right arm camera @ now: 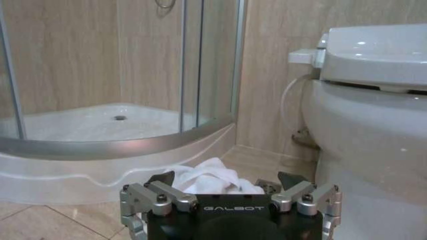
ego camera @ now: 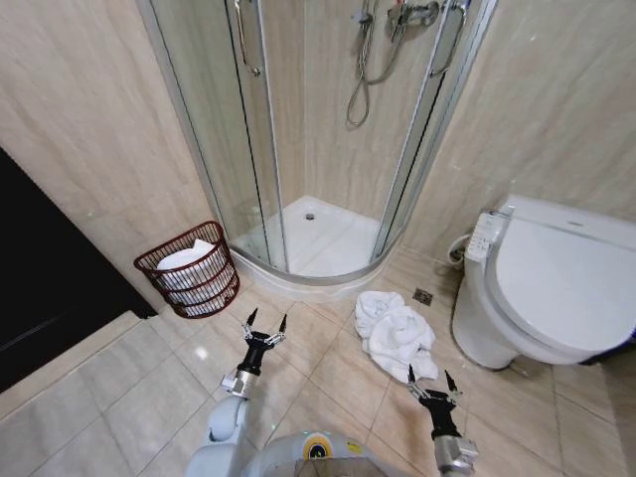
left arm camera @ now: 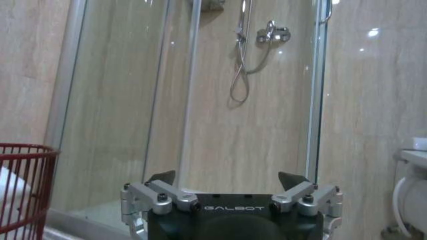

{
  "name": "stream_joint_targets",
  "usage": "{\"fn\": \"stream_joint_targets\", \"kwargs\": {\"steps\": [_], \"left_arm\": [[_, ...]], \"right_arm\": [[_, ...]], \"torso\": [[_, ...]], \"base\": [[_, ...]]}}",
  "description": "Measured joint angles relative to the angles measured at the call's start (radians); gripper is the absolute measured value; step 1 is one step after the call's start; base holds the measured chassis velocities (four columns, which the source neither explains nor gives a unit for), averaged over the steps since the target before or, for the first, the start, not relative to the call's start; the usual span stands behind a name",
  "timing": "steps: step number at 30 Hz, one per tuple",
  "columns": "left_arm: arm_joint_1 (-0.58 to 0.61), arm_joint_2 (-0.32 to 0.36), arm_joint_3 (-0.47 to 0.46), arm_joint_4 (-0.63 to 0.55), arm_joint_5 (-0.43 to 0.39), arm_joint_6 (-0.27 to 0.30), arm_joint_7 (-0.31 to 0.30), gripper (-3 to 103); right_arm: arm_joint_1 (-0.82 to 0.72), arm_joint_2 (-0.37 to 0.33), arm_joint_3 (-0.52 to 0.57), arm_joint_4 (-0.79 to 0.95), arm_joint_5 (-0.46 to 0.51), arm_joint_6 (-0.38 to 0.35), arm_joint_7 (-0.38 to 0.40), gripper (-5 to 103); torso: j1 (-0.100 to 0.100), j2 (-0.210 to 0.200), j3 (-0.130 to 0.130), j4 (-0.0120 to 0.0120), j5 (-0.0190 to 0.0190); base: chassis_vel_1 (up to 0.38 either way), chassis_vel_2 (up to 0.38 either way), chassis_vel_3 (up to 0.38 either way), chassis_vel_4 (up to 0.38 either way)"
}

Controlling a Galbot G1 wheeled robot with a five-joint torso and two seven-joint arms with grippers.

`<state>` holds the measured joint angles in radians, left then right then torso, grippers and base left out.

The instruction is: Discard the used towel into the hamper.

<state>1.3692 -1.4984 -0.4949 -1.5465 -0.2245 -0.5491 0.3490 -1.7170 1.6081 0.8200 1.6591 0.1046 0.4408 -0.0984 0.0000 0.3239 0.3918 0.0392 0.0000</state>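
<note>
Right tool (ego camera: 427, 382) open — towel (ego camera: 396, 332) lies lengthwise ahead.

The used towel (ego camera: 396, 334) is white and lies crumpled in a loose heap on the tiled floor, right of centre, just in front of the shower's curved base and beside the toilet. The hamper (ego camera: 189, 269), a round dark reddish-brown wire basket with a flared rim, stands upright at far left against the wall, with white cloth inside.
</note>
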Motion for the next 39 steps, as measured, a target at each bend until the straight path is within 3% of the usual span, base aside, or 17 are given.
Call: {"fn": "stream_joint_targets", "kwargs": {"steps": [24, 39], "left_arm": [[0.000, 0.000, 0.003, -0.003, 0.000, -0.003, 0.004, 100], [-0.009, -0.003, 0.010, -0.001, 0.005, -0.001, 0.010, 100]], "right_arm": [[0.004, 0.000, 0.002, 0.006, -0.008, 0.002, 0.001, 100], [0.014, 0.000, 0.035, -0.012, 0.015, 0.002, -0.040, 100]], "torso": [[0.000, -0.011, -0.011, -0.0001, 0.0000], [0.000, -0.010, -0.010, -0.0003, 0.0000]], "base": [[0.000, 0.000, 0.000, 0.000], [-0.003, 0.002, 0.002, -0.003]]}}
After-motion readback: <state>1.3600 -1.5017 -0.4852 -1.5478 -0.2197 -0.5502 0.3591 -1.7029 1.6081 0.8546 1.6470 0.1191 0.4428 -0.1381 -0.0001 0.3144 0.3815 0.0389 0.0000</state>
